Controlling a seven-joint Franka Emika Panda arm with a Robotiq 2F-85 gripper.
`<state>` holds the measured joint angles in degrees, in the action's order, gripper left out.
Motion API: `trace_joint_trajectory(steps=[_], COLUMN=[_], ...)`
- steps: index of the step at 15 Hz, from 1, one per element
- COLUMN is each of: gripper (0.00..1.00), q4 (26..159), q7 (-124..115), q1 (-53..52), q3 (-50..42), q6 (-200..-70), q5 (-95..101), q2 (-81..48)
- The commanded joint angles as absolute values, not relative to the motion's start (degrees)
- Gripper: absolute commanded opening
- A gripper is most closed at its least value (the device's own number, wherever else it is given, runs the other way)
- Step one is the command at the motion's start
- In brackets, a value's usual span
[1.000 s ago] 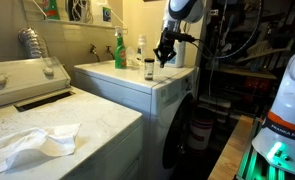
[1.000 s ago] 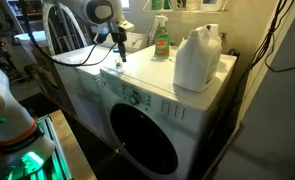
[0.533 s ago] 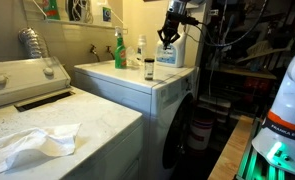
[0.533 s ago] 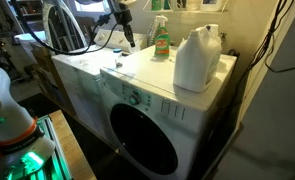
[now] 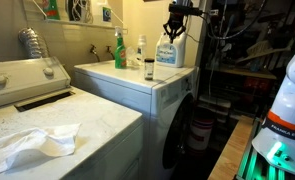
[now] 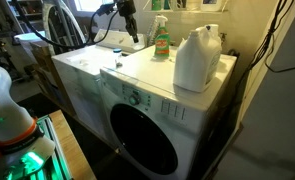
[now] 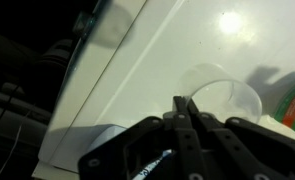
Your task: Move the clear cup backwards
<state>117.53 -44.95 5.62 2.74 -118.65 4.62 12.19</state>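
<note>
Well above the washer, gripper (image 5: 173, 36) (closed) holds the clear cup.

A white jug (image 6: 197, 58) and green bottle (image 6: 161, 42) (spray-topped) top the washer (image 6: 137, 72).

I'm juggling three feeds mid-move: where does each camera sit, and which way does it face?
Exterior view: beside the machines, looking along their tops at the jar and white jug; gripper above.
Exterior view: facing the washer front, looking down on its top; gripper at the back.
Wrist view: looks down past the shut gripper at the clear cup.
Shared: gripper in all; white jug in both exterior views.
</note>
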Motion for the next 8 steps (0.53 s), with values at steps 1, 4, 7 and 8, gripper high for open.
trace_joint_trajectory(steps=[1, 4, 7, 8], gripper=[0.01, 0.01, 0.01, 0.01], q4=[117.38, 114.52, 110.18, 108.68], q7=[-45.03, -45.46, -47.93, -48.68], q1=[5.15, 4.94, 5.14, 5.10], q3=[2.30, 1.94, 1.31, 0.94], q6=[-118.48, -123.74, -127.37, -128.06], q5=[4.71, 2.62, 1.21, 0.75], q2=[12.08, 8.26, 3.39, 1.77])
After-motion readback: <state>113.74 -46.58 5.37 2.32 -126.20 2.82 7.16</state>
